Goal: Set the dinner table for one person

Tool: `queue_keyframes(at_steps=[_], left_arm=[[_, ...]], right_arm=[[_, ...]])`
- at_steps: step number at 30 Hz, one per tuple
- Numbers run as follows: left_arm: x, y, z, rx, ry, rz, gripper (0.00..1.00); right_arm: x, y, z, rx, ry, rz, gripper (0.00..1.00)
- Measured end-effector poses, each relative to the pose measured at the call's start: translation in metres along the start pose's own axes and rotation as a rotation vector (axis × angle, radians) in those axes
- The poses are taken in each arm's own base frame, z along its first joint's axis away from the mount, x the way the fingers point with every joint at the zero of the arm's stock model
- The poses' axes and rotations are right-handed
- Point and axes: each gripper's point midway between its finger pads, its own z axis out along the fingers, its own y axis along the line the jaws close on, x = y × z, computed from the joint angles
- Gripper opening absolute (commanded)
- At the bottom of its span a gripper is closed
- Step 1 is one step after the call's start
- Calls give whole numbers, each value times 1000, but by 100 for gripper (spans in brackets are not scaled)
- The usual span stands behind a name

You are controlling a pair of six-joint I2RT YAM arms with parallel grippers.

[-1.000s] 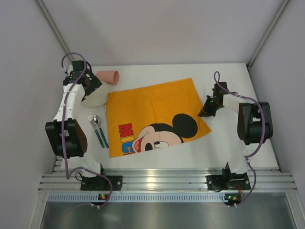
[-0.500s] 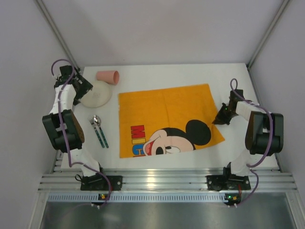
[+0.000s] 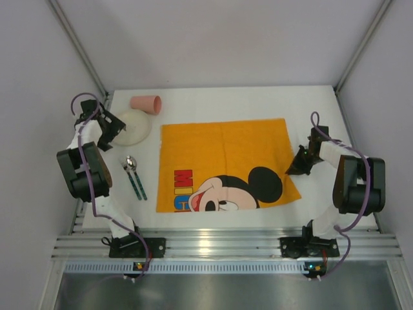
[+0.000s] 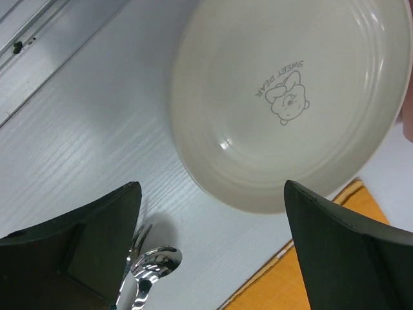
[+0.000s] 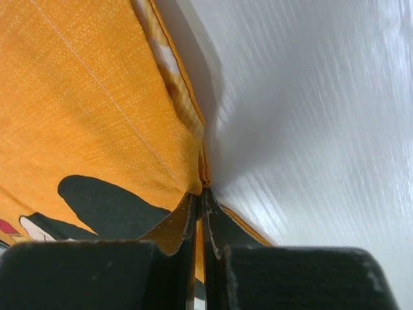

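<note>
I see the white counter (image 3: 219, 97) filling the floor of a grey-walled booth. Its long axis runs left to right, with an aluminium rail (image 3: 219, 244) along the near edge. An orange mat (image 3: 222, 145) lies mid-counter, slightly skewed. At far left sit a cream plate (image 3: 135, 126), a pink cup (image 3: 147, 103) on its side, and cutlery (image 3: 133, 175). My left hand (image 3: 110, 129) gapes wide by the plate, holding nothing. My right hand (image 3: 298, 163) is pinched tight on the mat's right edge.
</note>
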Motion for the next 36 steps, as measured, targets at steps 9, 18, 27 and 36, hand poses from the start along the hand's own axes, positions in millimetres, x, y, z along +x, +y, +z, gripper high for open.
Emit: queue_keyframes(at_steps=[9,18,27,36], left_arm=[[6,2,25,-11,32,-5,91],[7,0,48,-9,54,-5,47],[9,-12,61,52,81,-16,0],[8,-20,53,95,98,25,0]], right_arm=[[26,-14,-23,74,58,-1,73],[0,1,-59,69,-50,-53,72],[9,-8,-63,86,-38,-51,70],[5,-9,-72,79,-76,-54,69]])
